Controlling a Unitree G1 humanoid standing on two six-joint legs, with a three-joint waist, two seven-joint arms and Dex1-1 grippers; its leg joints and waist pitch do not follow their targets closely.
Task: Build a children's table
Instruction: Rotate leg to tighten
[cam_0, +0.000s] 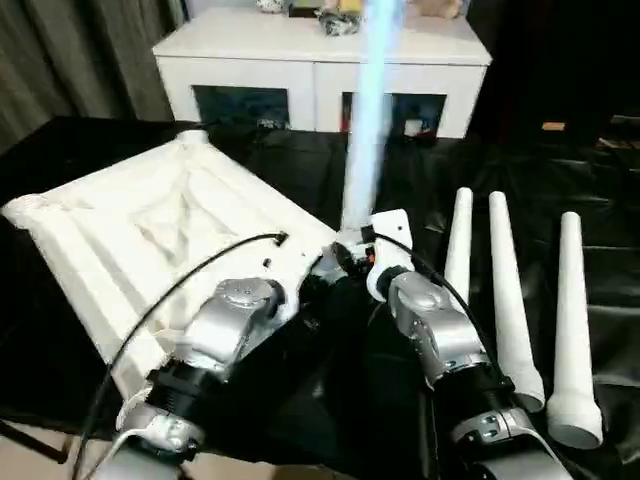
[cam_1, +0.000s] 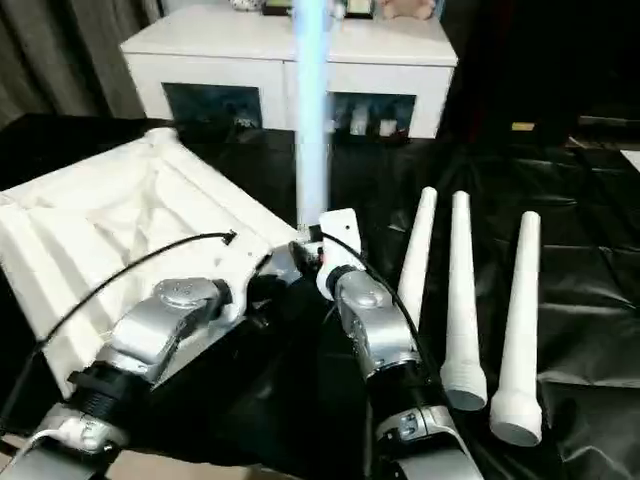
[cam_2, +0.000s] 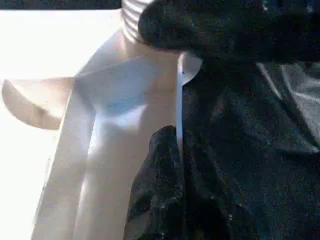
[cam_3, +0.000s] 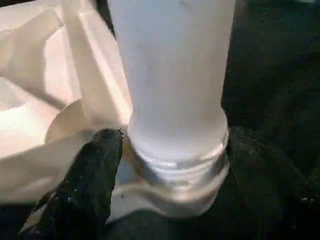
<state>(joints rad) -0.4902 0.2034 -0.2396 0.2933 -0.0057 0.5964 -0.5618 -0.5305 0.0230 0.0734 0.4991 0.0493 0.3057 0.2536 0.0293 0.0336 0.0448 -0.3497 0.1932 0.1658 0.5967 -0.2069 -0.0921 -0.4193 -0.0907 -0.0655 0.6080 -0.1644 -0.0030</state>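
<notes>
White plastic leg (cam_0: 368, 110) stands upright at the near corner of the tabletop (cam_0: 150, 230), which lies ribbed underside up on the black sheet (cam_0: 590, 180). Leg's long axis is vertical, rising straight between the two forearms; threaded foot sits at the corner socket (cam_3: 175, 192), threads showing above the collar, so I'd judge it not fully seated. Right gripper (cam_3: 167, 150) straddles the leg's base, one black finger (cam_3: 95, 165) on each side, close to the thread; whether they actually pinch it I can't tell. Left gripper (cam_2: 165, 165) sits just beside the same corner, against the tabletop rim; its fingers are nearly closed. Right arm is the nearer one to the leg, so the turning falls to it, about the vertical axis. Three more legs (cam_0: 512, 300) lie flat and side by side on the sheet to the right, well apart from the grippers.
</notes>
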